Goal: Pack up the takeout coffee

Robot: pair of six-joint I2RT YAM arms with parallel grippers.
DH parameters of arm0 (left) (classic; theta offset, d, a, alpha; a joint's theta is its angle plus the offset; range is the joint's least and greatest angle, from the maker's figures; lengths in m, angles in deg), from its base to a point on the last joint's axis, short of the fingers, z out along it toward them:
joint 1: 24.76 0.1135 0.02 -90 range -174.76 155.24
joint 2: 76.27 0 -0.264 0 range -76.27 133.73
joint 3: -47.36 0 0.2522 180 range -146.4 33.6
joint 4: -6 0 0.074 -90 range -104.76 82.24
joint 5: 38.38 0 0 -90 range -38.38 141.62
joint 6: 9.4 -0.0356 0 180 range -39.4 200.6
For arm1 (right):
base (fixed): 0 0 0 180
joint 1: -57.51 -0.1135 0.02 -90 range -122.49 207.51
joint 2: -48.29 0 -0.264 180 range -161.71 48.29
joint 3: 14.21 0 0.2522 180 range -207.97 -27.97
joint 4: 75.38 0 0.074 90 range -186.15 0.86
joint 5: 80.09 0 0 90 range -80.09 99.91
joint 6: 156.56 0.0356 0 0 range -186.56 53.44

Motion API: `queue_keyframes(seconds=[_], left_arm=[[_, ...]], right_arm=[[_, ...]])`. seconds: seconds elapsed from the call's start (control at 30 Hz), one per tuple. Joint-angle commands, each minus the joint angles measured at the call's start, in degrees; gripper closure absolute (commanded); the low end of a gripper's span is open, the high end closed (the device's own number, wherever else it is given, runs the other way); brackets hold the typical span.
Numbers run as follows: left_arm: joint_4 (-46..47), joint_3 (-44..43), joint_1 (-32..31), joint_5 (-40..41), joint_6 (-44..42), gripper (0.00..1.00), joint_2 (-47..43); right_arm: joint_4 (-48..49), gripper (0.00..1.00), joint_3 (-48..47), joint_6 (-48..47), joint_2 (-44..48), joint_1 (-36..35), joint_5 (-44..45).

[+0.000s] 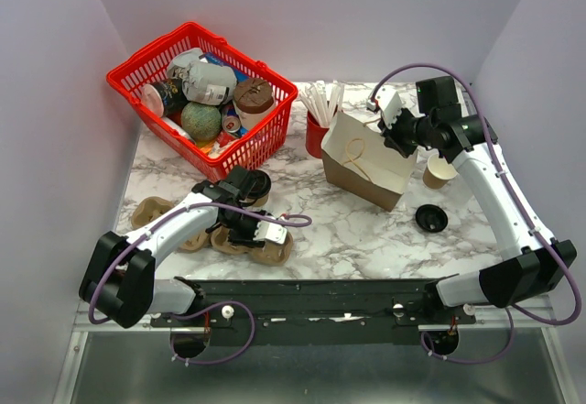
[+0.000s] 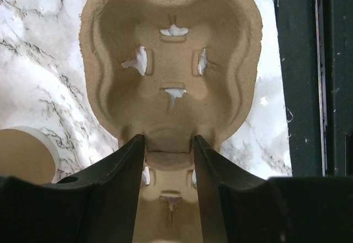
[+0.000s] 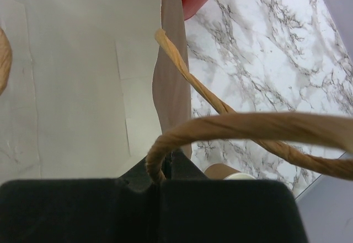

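Observation:
The takeout coffee (image 1: 257, 184), a brown cup under a black lid, stands just beyond my left gripper (image 1: 243, 213), by the pulp cup carrier (image 1: 275, 250). In the left wrist view that gripper (image 2: 169, 138) is open over the carrier (image 2: 171, 61), its fingers astride the ridge between two wells. A tan cup with a pale rim (image 2: 25, 157) shows at the lower left. My right gripper (image 1: 400, 138) (image 3: 168, 163) is shut on the twisted handle (image 3: 248, 124) of the brown paper bag (image 1: 366, 161), whose white inside (image 3: 71, 77) faces it.
A red basket (image 1: 146, 70) full of groceries sits at the back left. A red cup of straws (image 1: 317, 136) stands left of the bag. A lidless tan cup (image 1: 439, 171) and a loose black lid (image 1: 431, 218) lie to the bag's right.

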Motion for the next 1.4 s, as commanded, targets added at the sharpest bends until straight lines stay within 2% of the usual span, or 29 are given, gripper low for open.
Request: queue_keyframes(seconds=[0.0,0.4,0.67,0.77,0.93,1.0,1.03,1.2,1.37], left_arm=[[0.5,0.9,-0.1,-2.1,-1.0,0.52,0.3],[0.9,1.4,0.0,-2.2,-0.9,0.60,0.5],[-3.2,-0.3,-0.1,-5.2,-1.4,0.71,-2.0],[-4.3,-1.3,-0.1,-9.8,1.5,0.76,-3.6],[-4.2,-3.7,-0.1,-12.5,6.0,0.88,-7.3],[-4.3,-5.5,0.0,-14.2,8.1,0.93,-8.8],[-5.2,-6.5,0.0,-14.9,8.9,1.00,-9.3],[-7.4,-14.5,1.0,-17.1,12.5,1.00,-12.9],[-4.5,-22.5,1.6,-17.6,16.0,1.00,-16.3]], right_arm=[[-0.1,1.00,-0.9,0.2,-0.6,-0.2,-0.5],[-0.1,0.99,-0.6,0.0,-0.9,-0.2,-0.4],[-1.2,0.99,-0.9,-0.1,-0.8,-0.2,-0.1],[-1.8,0.99,-0.3,0.0,0.0,-0.2,1.6],[-5.0,0.99,-0.9,-2.7,1.0,-0.2,2.1],[-6.9,0.99,-0.8,-3.7,1.4,-0.2,2.2],[-7.2,1.00,-0.4,-3.7,1.6,-0.2,2.4],[-9.9,0.99,-1.0,-4.8,1.4,-0.2,1.4],[-10.2,0.99,-5.1,-4.0,0.0,-0.1,2.3]])
